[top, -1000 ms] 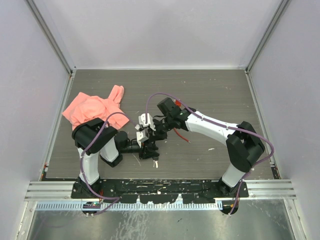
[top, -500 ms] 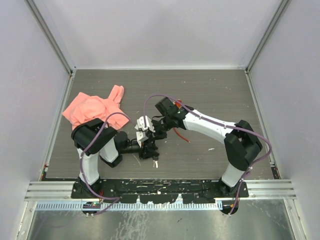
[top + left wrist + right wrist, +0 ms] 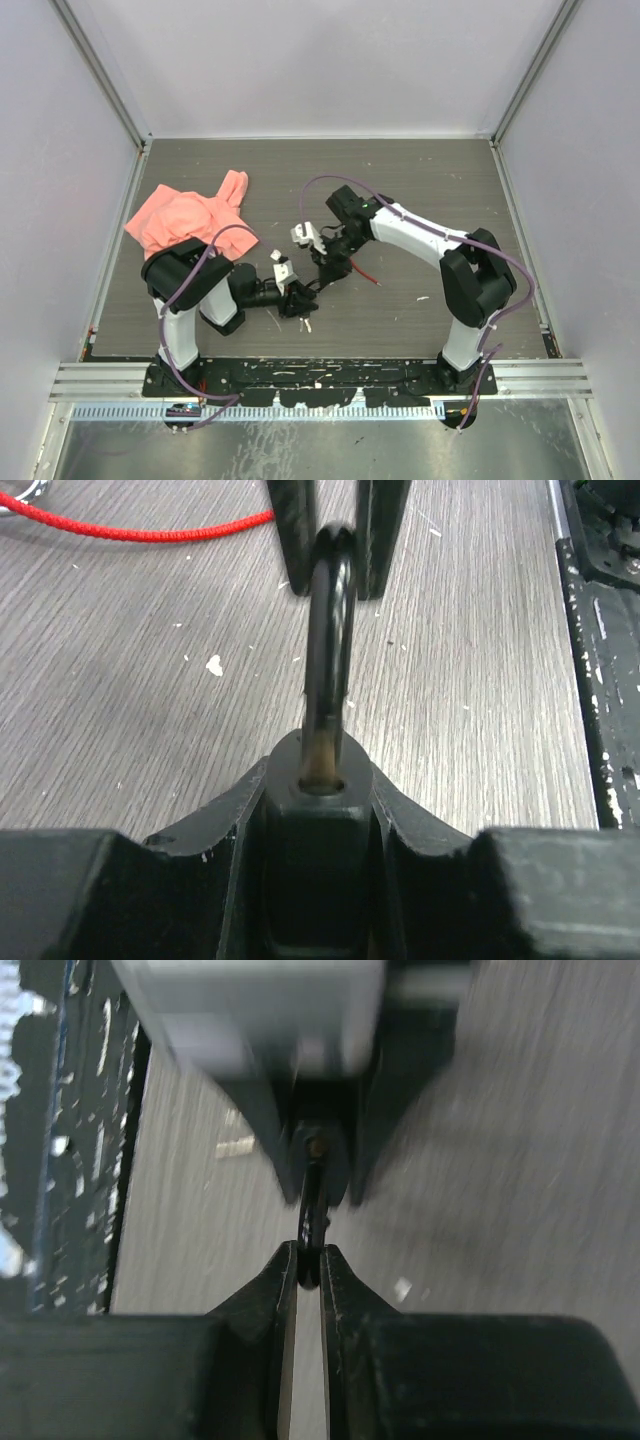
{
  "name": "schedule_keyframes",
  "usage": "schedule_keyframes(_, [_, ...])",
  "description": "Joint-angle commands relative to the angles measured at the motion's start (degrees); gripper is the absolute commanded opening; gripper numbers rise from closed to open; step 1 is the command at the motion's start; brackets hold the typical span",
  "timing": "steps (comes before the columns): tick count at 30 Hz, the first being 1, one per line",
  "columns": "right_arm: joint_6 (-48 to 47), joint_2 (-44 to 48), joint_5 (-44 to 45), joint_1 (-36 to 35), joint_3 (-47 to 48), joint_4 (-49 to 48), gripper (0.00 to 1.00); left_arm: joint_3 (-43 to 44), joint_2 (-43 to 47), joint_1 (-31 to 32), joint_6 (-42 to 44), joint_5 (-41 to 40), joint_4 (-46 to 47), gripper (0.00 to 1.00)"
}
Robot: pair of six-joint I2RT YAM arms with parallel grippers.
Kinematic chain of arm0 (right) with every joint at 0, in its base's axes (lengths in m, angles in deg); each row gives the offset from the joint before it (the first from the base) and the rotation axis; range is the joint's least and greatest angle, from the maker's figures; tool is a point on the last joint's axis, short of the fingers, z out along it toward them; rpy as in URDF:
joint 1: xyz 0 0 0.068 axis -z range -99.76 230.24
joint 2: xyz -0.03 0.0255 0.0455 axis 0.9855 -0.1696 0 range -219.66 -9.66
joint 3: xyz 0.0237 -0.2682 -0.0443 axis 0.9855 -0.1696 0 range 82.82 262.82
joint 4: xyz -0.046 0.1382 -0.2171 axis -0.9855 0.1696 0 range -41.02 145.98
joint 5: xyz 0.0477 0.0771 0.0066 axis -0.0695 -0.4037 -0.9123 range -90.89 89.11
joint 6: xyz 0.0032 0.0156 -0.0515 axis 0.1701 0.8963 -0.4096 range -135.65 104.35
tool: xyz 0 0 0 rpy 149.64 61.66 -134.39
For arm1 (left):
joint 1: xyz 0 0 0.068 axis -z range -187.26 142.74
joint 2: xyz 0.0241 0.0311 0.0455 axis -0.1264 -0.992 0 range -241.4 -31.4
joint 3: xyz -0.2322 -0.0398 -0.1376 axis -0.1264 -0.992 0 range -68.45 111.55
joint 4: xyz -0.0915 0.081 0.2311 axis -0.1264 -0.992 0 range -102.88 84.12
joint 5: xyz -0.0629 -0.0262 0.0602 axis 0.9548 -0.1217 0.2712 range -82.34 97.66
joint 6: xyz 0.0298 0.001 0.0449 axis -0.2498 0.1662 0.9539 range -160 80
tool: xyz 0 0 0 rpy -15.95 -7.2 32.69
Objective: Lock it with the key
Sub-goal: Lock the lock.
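L tool (image 3: 319, 782) grips padlock (image 3: 315, 880), R tool (image 3: 309, 1260) pinches shackle (image 3: 328, 650), red cord (image 3: 130, 530) near, cloth (image 3: 185, 215) apart

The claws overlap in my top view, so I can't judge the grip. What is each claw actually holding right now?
Observer: The left claw clamps the padlock body, with its shackle sticking out ahead.
Operator: And the right claw?
Observer: Its fingers are pinched shut on the shackle's curved end.
Operator: Any key in there?
Observer: Yes, keys hang below the padlock in the left claw; the left wrist view shows only a red cord lying nearby.
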Motion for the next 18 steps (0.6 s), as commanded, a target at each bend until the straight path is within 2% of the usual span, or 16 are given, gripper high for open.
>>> schedule_keyframes(1, [1.66,2.16,-2.13,3.61,-1.03,17.03,0.01,0.98,-0.37,-1.75,6.56,-5.52,-1.30,0.00])
schedule_keyframes(10, [16.49,9.89,-7.90,10.15,-6.04,-3.53,0.01,2.02,2.93,-1.64,-2.54,-3.07,-1.31,0.00])
schedule_keyframes(12, [16.63,9.07,-10.87,12.80,-4.73,-3.39,0.01,3.13,3.35,-1.64,-5.51,-2.09,-1.31,0.01])
schedule_keyframes(15, [11.70,6.70,-13.50,14.87,0.29,1.86,0.02,4.75,4.03,-1.64,-10.23,-0.20,-1.31,0.01])
schedule_keyframes(17, [9.13,5.58,-14.89,14.96,3.58,4.28,0.06,5.70,4.51,-1.60,-12.86,0.62,-1.31,0.00])
schedule_keyframes(18, [8.75,5.26,-15.57,15.00,4.32,4.85,0.11,6.01,4.87,-1.56,-13.58,0.96,-1.31,0.00])
